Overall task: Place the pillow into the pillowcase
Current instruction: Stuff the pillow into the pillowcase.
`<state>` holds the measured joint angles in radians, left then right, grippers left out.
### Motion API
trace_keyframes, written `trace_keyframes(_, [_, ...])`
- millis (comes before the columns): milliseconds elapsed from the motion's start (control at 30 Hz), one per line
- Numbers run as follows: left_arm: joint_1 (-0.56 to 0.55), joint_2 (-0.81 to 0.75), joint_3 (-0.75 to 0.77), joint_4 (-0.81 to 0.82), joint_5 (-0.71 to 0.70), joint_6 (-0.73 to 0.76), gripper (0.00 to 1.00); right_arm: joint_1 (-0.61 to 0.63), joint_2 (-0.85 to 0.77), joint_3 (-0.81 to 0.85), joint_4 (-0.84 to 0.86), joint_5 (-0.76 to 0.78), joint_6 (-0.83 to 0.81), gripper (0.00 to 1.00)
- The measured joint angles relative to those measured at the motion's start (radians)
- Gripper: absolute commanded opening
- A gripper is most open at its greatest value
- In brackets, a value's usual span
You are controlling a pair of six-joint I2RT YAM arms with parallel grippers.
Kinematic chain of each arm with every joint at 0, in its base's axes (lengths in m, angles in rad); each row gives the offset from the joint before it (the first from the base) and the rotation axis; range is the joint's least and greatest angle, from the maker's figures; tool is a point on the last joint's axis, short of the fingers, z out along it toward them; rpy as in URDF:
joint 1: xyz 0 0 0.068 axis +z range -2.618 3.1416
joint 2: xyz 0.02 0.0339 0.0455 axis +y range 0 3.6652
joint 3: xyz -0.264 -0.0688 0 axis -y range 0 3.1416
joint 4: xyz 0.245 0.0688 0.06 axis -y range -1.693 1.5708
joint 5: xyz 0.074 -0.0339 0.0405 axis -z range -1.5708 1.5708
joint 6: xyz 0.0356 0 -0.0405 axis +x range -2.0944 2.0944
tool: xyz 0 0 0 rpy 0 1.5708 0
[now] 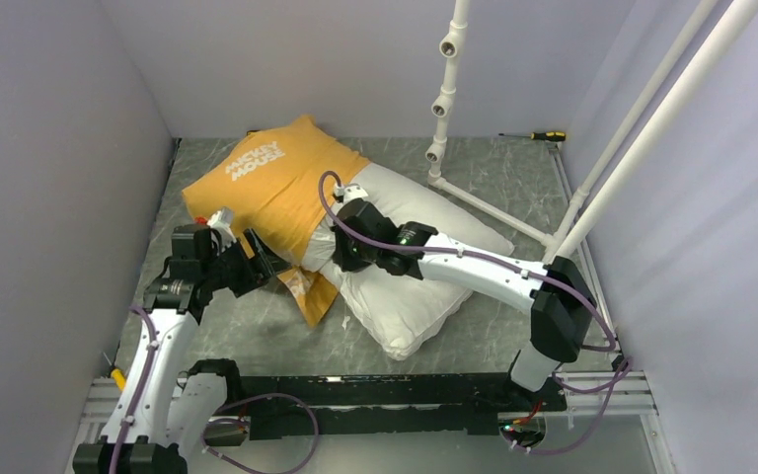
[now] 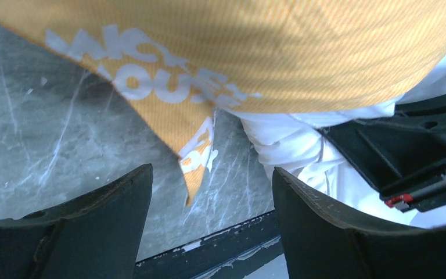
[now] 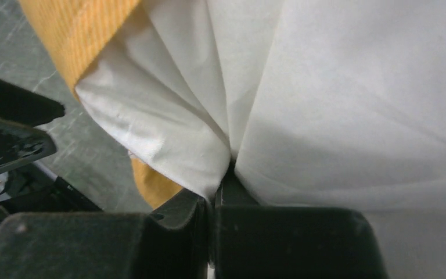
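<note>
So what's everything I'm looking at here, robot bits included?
pillow: one, white, middle of the table, its far-left end inside the pillowcase
pillowcase: one, orange-yellow with white lettering, left of middle
screwdriver: two, one with a yellow-and-black handle, far right of the table, one with a yellow handle, front left
pipe frame: one, white, standing at the right rear
table: one, grey marbled, under everything
left gripper: one, black, open, near the pillowcase's hanging corner
right gripper: one, black, shut on the pillow's fabric
</note>
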<state>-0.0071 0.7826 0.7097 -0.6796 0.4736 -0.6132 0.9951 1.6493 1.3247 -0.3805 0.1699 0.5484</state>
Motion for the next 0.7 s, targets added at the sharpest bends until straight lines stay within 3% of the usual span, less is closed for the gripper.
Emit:
trace_keyframes(267, [-0.038, 0.230, 0.027, 0.108, 0.025, -0.002, 0.70, -0.002, 0.023, 0.062, -0.077, -0.095, 0.025, 0.00])
trace_keyframes(367, [-0.096, 0.317, 0.027, 0.154, 0.010, -0.010, 0.42, -0.003, 0.032, 0.074, -0.091, -0.106, 0.036, 0.00])
trace_keyframes(467, [-0.164, 0.369, 0.027, 0.210, -0.016, -0.016, 0.04, -0.006, 0.039, 0.082, -0.097, -0.117, 0.046, 0.00])
trace_keyframes(500, [-0.186, 0.383, 0.027, 0.227, -0.027, -0.014, 0.00, -0.008, 0.039, 0.082, -0.097, -0.120, 0.049, 0.00])
trace_keyframes(700, [-0.224, 0.369, 0.027, 0.243, -0.081, -0.009, 0.00, -0.021, 0.039, 0.082, -0.097, -0.140, 0.070, 0.00])
